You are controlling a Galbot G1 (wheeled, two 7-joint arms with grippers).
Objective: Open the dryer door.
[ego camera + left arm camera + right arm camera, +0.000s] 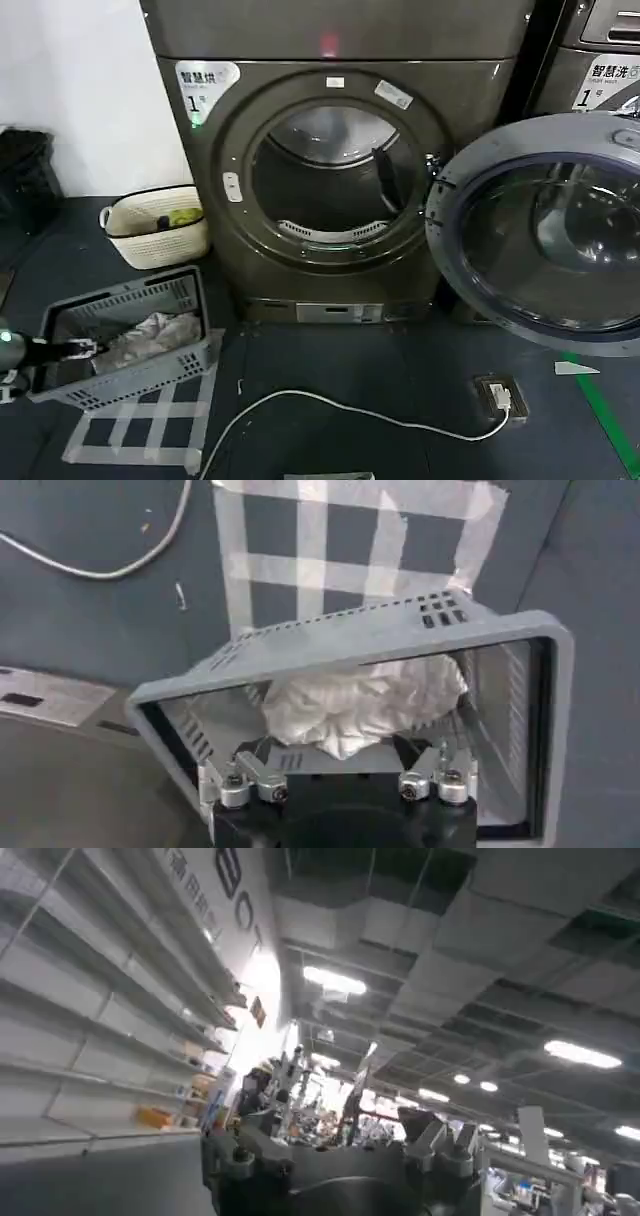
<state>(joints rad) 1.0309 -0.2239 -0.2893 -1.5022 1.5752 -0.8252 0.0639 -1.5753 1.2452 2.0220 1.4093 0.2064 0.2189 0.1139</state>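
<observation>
The round glass-windowed dryer door [545, 235] already hangs swung wide to the right of the dark grey dryer [335, 160], so opening looks finished; the left gripper [340, 780] reaches open into the grey plastic basket [520, 695], likely unloading next.

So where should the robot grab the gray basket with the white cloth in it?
Grab the gray basket by its thin rim, coming from the robot's left, where the left gripper is. The basket stands upright with its opening facing up, and the rim is a narrow edge clear of the white cloth.
</observation>
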